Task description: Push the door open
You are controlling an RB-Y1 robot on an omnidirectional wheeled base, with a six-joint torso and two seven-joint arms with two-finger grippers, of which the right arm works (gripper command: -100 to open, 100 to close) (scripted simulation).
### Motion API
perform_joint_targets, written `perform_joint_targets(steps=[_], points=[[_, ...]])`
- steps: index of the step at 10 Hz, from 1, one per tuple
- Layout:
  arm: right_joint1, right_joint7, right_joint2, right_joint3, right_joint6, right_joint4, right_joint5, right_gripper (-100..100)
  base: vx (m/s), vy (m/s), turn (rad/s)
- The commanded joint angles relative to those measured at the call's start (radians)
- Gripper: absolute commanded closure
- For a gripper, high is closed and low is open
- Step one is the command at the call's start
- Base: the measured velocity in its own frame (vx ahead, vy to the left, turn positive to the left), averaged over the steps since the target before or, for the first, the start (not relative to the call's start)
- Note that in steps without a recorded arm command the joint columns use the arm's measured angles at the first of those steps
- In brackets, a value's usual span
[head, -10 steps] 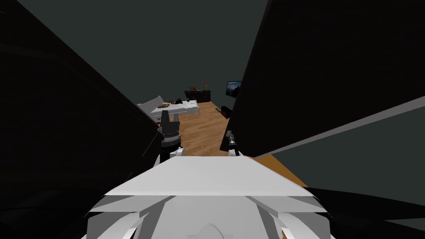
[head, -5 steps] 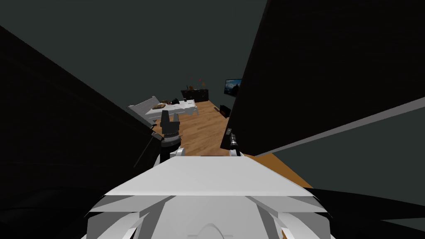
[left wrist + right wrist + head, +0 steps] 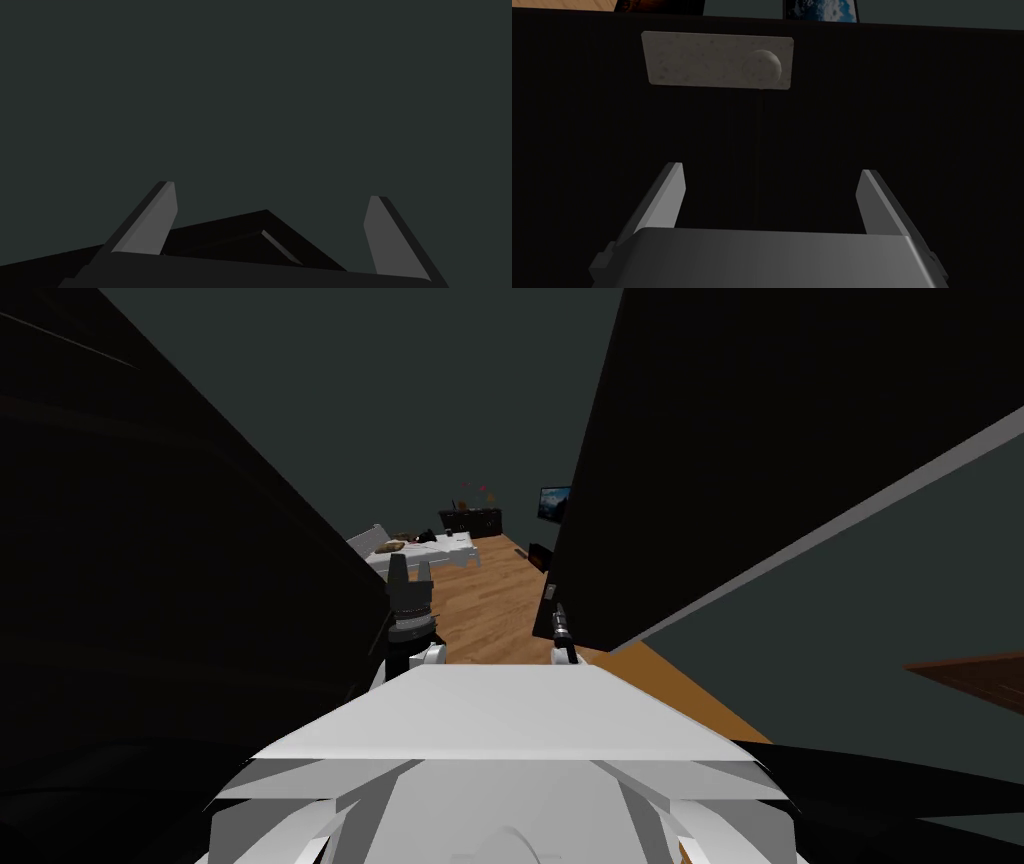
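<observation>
Right pincer [image 3: 772, 170] spread wide — dark door [image 3: 922, 115] just ahead, its knob [image 3: 763, 65] farther on.

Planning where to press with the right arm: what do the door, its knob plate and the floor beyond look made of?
The door: near-black, matte, no grain or sheen showing; material cannot be told. The knob plate and round knob: pale grey, speckled, dull; stone-like or cast metal, unclear which. The floor: warm brown with plank lines, looks like wood.
</observation>
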Motion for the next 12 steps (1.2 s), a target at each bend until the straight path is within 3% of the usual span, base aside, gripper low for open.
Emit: perform_joint_targets(steps=[1,11,12], points=[[0.0,0.0,0.0,0.0,0.0,0.0,0.0,-100,-0.099,0.056,-0.014],[0.008,0.005,-0.003,-0.012,-0.034,0.012,-0.011,-100,0.199,-0.031,0.029],[0.008,0.005,-0.003,-0.012,-0.034,0.012,-0.011,100,-0.029,0.007,-0.005]])
